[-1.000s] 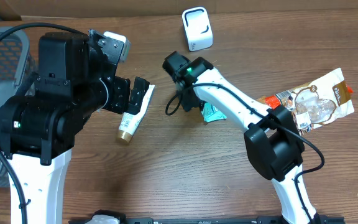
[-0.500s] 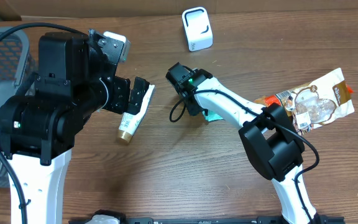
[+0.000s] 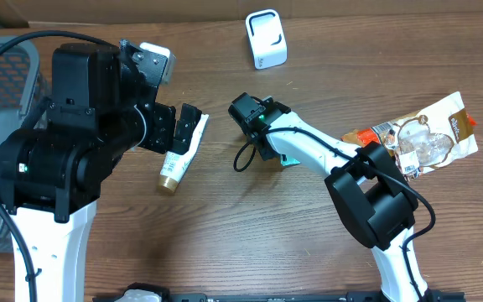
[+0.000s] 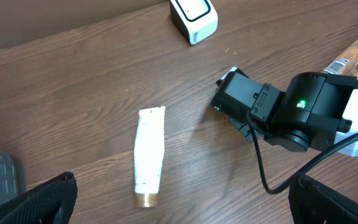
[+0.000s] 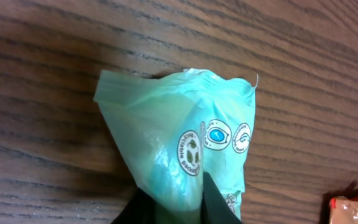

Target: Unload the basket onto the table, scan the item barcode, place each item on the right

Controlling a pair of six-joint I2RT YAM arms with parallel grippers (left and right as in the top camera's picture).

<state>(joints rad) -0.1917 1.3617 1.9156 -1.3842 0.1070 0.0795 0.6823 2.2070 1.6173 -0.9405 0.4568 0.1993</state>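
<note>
**Right gripper [image 5: 173,206] pinching green packet [image 5: 179,130]**

Left gripper [image 4: 182,193] is spread wide above the white tube [image 4: 149,155]. Mid-table, the right fingers press together on the packet's narrow end, and the rest fans out ahead of the fingertips against the wood. Snack bag [image 3: 426,134] is far right.

Soft, even light throughout, with faint shadows and sharp views.

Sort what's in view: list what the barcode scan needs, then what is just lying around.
For the job:
green packet, pinched in the right gripper
white scanner, standing apart from it

Lying about, as far as this moment shows:
white tube
snack bag
grey basket
</note>
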